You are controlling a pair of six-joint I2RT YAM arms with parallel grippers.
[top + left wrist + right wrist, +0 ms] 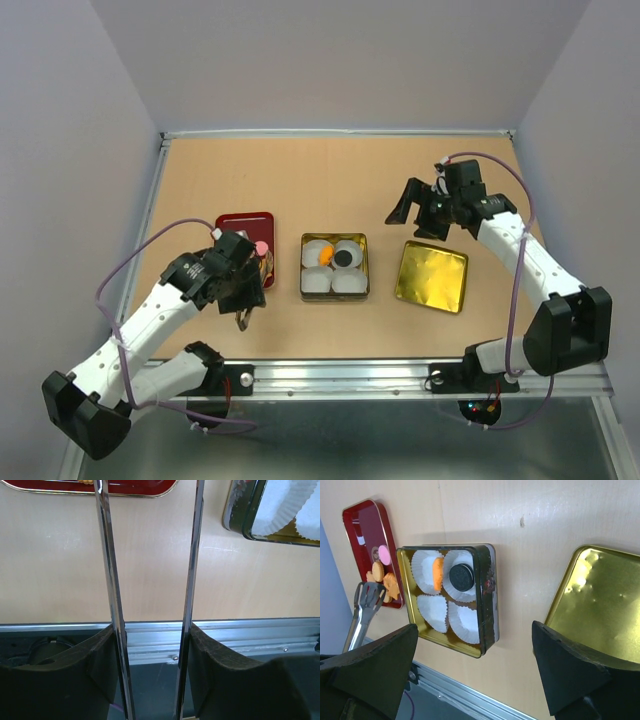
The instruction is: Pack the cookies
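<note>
Orange cookies (378, 571), several of them, lie on the shallow red metal tray (360, 525), with one pink round cookie (383, 554) just beyond them. The left claw (152, 630) pinches a pair of long metal tongs (107, 580). One arm of the tongs rests against each black pad, and the two arms stand apart. The tong tips reach the near rim of the red tray. In the right wrist view the slotted tong head sits just beside the nearest orange cookie; whether it touches cannot be told.

Right of the tray stands a square gold-lined tin box (487, 595) holding four white pleated paper cups (435, 612). Another orange biscuit (437, 573) stands on edge in the far-left cup. A dark round sandwich cookie (461, 577) lies flat in the far-right cup.

A square gold lid (600, 605) lies inside up on the wooden tabletop (300, 180), right of the tin and apart from it. The right claw (474, 630) hangs spread wide above the table just beyond that lid, well apart from every cookie.
</note>
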